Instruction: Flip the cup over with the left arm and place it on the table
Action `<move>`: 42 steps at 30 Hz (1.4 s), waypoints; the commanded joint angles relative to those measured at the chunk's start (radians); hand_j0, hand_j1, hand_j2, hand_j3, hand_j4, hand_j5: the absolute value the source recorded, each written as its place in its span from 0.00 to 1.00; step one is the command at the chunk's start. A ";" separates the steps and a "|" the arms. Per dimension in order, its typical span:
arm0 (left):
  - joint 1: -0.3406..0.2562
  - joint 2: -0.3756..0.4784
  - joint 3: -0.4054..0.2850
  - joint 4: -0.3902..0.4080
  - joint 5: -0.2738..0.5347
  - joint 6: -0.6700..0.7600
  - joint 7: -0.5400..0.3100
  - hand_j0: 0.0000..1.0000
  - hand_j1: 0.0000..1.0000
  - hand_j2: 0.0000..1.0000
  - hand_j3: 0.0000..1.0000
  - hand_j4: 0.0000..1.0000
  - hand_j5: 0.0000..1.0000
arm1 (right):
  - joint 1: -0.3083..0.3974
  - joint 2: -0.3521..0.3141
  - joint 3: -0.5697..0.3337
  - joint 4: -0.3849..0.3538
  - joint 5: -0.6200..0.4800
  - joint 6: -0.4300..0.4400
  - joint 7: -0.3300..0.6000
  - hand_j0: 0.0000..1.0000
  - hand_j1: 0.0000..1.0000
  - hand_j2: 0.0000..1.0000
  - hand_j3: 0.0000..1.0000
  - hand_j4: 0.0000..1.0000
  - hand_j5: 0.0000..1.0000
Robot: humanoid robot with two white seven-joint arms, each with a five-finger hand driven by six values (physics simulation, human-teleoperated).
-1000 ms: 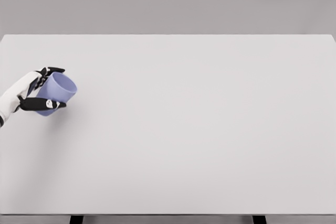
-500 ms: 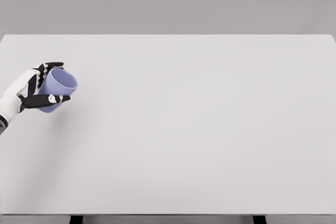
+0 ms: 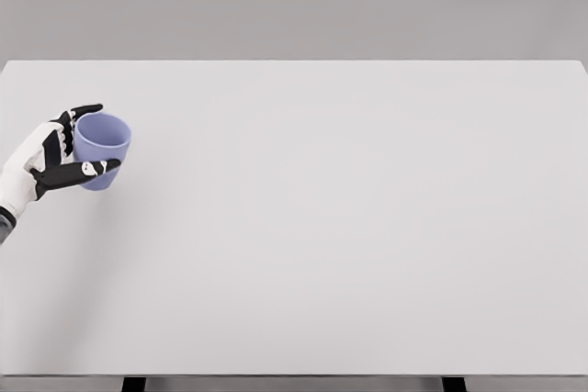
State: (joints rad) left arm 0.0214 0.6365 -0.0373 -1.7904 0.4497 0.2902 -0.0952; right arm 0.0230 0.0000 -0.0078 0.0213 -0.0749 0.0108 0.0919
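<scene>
Though nearly done with the flip, not yet finished: setting down left to do.

Across most of the view, a wide pale table (image 3: 367, 227), plain grey wall behind, two dark legs just showing at the bottom edge. Nothing else on top anywhere, so nothing in the way of a landing spot; plenty of bare surface right beside and below the work.

At the far left, coming in from the left edge, the left hand (image 3: 46, 158), white with black fingers (image 3: 87, 169). Curled round the sides of the cup (image 3: 103, 146), one finger over the top near the rim, thumb crossing low in front. Firm-looking hold, judged from the wrap on both sides.

Within that hold, the small lilac-blue cup, mouth up and open to the camera, inside wall visible, leaning only slightly. Sits over the table's left part, near the left edge. Cannot tell whether the base touches the surface or hangs just above; faint shade beneath, no clear contact.

Judged from this: turning over as good as complete, perhaps a last bit of levelling wanted. Remaining: lower until the base rests flat, loosen the fingers, draw the hand clear without nudging. Main hazard, a tilted base at release and a tip-over, or a slide off the near left edge.

No right arm in view.
</scene>
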 commanded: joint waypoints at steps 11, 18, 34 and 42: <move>0.018 -0.052 0.048 0.002 0.020 -0.006 0.000 1.00 1.00 1.00 1.00 1.00 1.00 | 0.000 0.000 0.000 0.000 0.000 0.000 0.000 1.00 1.00 1.00 1.00 1.00 1.00; 0.031 -0.049 0.057 -0.001 0.012 -0.006 0.000 1.00 1.00 1.00 1.00 1.00 1.00 | 0.000 0.000 0.000 0.000 0.001 0.000 0.000 1.00 1.00 1.00 1.00 1.00 1.00; 0.069 -0.029 0.079 -0.011 0.007 -0.031 0.000 1.00 1.00 1.00 1.00 1.00 1.00 | 0.000 0.000 0.000 0.000 0.000 0.000 0.000 1.00 1.00 1.00 1.00 1.00 1.00; 0.110 -0.012 0.126 -0.011 0.010 -0.066 0.000 1.00 1.00 1.00 1.00 1.00 1.00 | 0.000 0.000 0.000 0.000 0.000 0.000 0.000 1.00 1.00 1.00 1.00 1.00 1.00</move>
State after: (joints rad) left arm 0.1335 0.6164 0.0722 -1.8003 0.4578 0.2349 -0.0955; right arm 0.0230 0.0000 -0.0078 0.0213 -0.0749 0.0108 0.0919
